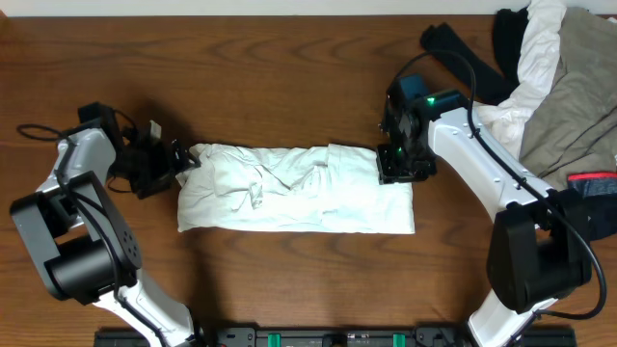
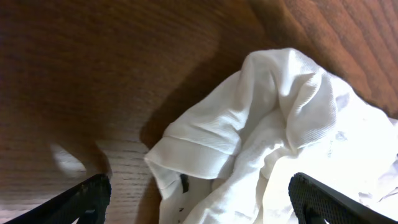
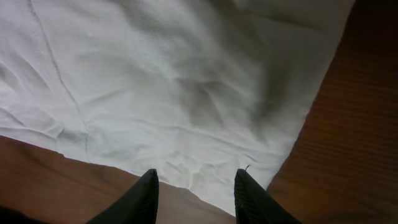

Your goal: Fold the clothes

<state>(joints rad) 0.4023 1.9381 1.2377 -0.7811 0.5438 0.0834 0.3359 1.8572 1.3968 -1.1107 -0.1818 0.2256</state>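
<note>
At the left hand's (image 1: 176,157) fingertips, touching or just short of them, lies the bunched left end of the white shirt (image 1: 299,193). This hand is released, jaws spread wide, with nothing held. From there the shirt runs away to that hand's far side as a long folded band, its long axis lying from one hand to the other across the wooden counter (image 1: 289,77). The cloth is thin, soft cotton with a fine rib: rumpled and hemmed at the left end, flatter with shallow creases toward the right. The right hand (image 1: 400,164) sits over the band's opposite end at its far corner, fingers (image 3: 140,196) part open above the cloth edge and gripping nothing visible. Each hand is nearest its own end, so an end-to-end fold appears the likely next move. Beyond the right hand, well apart, is a heap of other garments (image 1: 569,87), white, black and grey-khaki.
</note>
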